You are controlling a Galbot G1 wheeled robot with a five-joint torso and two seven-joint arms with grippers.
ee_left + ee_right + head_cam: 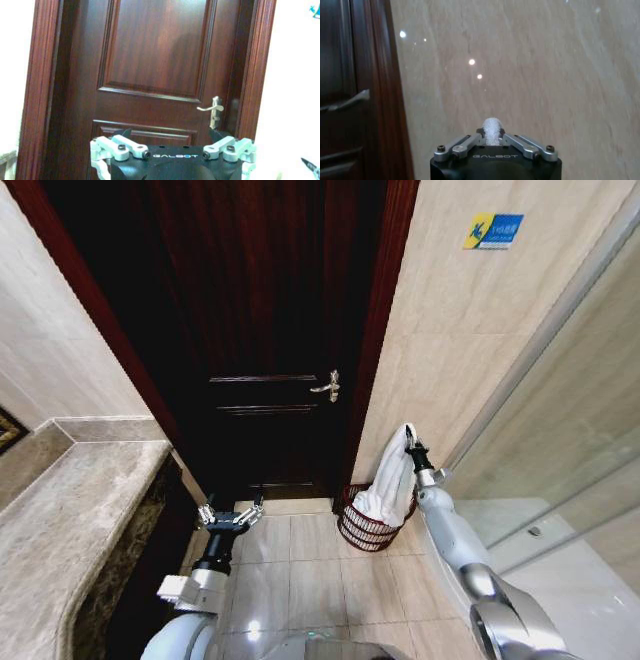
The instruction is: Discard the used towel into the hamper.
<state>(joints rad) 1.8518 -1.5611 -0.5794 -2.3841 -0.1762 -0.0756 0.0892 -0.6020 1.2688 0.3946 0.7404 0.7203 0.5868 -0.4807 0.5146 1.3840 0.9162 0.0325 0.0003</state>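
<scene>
The towel (390, 480), white and limp, hangs from the right gripper (409, 442), whose fingers (470, 141) are closed on its top edge; in the right wrist view a white fold of it (492, 131) pokes up between them. Its lower end drapes down into the hamper (365, 530), so the cloth is partly inside while its top is held above the rim. The hamper, a small round reddish-brown basket of open ribs, stands on the tiled floor (300, 570) at the foot of the beige wall (470, 330), just right of the door (270, 330) and touching or nearly touching the door frame (372, 380). The right arm (450, 535) reaches forward and up from the near right to that spot.

The left gripper (231, 513) hovers low at the near left, over the floor in front of the door, well apart from the hamper, its fingers (107, 146) spread open and holding nothing. The door is dark wood, shut, with a metal handle (327, 387) on its right side. A marble worktop (70, 530) runs along the left, and a glass panel (570, 430) stands at the far right. A blue and yellow sticker (493, 230) sits high on the wall.
</scene>
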